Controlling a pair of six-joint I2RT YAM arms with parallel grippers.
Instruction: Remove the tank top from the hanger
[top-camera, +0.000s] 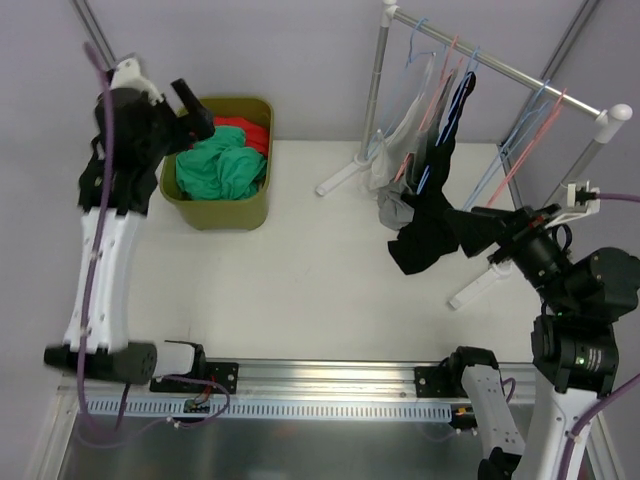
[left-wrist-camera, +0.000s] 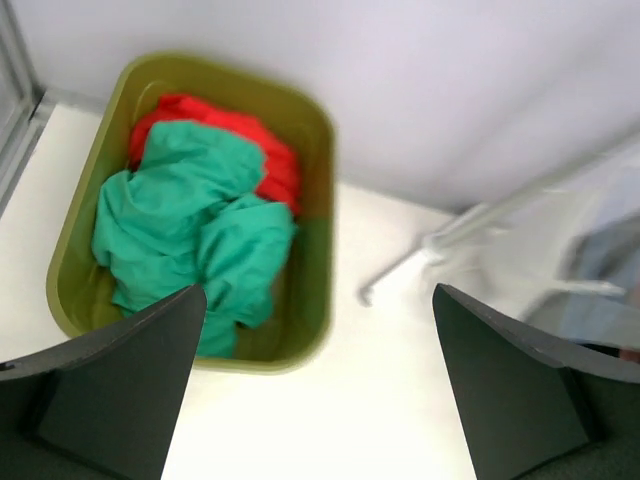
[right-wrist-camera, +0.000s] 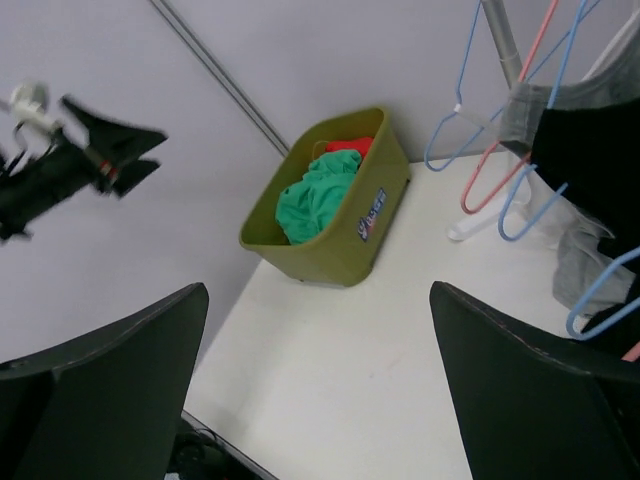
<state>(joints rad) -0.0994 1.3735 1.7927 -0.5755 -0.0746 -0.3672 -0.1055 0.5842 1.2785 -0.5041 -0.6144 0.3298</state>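
Observation:
A black tank top (top-camera: 430, 225) hangs from a hanger (top-camera: 447, 120) on the clothes rail (top-camera: 500, 66) at the back right, its lower part sagging towards the table. It shows at the right edge of the right wrist view (right-wrist-camera: 590, 150). My right gripper (top-camera: 470, 228) is just right of its lower part, open and empty (right-wrist-camera: 320, 295). I cannot tell if it touches the cloth. My left gripper (top-camera: 198, 115) is raised over the left side of the olive bin (top-camera: 215, 222), open and empty (left-wrist-camera: 320, 300).
The olive bin (left-wrist-camera: 322, 160) holds green cloth (left-wrist-camera: 190, 220) and red cloth (left-wrist-camera: 250, 130). A grey garment (top-camera: 393, 207) and a white one (top-camera: 410, 120) hang beside the tank top. Empty pink and blue hangers (top-camera: 525, 140) hang further right. The rack's white feet (top-camera: 340, 178) rest on the table.

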